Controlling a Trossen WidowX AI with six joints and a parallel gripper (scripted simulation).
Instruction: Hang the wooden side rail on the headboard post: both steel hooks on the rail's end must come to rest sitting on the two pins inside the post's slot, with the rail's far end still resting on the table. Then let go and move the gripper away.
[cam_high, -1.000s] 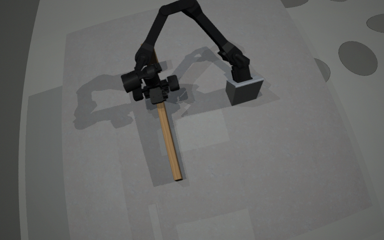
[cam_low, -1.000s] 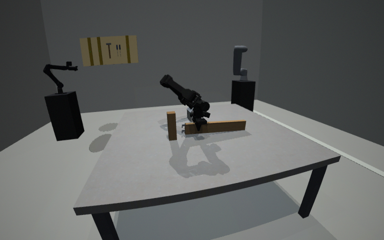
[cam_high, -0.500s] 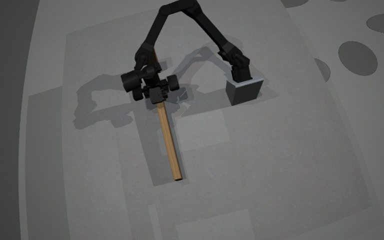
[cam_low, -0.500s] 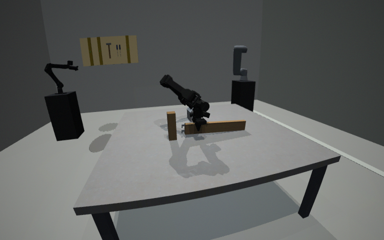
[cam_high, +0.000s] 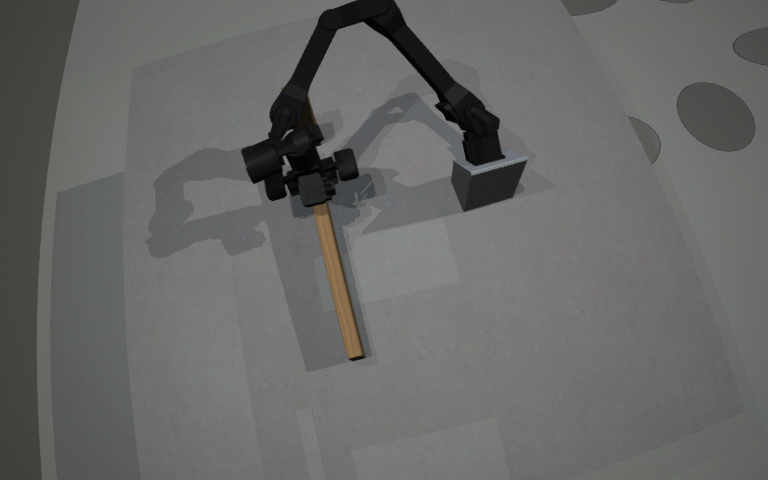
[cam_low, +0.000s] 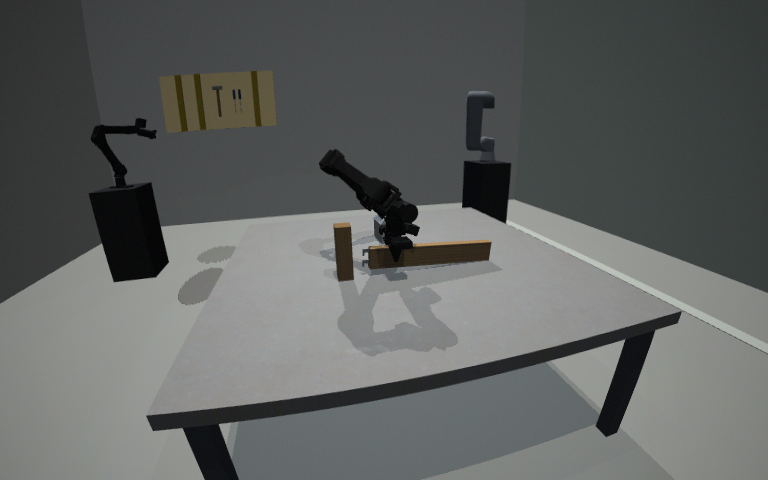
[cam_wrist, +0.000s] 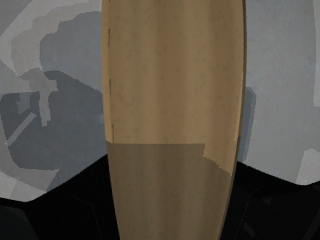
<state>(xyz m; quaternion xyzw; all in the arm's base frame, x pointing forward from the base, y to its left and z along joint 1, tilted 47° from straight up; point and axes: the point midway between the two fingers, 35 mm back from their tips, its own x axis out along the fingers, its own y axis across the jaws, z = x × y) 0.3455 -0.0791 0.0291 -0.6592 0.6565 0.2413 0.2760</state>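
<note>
The wooden side rail (cam_high: 337, 277) (cam_low: 447, 253) (cam_wrist: 172, 75) stands on its narrow edge, its far end low at the table. My gripper (cam_low: 396, 255) is shut on the rail near its hook end; in the wrist view the rail runs between the dark fingers. Two steel hooks (cam_low: 365, 257) stick out of the rail's end towards the post, with a small gap between them and the post. The headboard post (cam_low: 343, 252) stands upright on the table. In the top view the arm mostly covers the post and hides the hooks. The slot and pins are not visible.
The arm's grey base block (cam_high: 489, 183) stands on the table (cam_high: 566, 316) (cam_low: 271, 350), to the right of the rail in the top view. The arm arches from it over the rail. Two other robots on black pedestals (cam_low: 131, 232) (cam_low: 485, 189) stand beyond the table.
</note>
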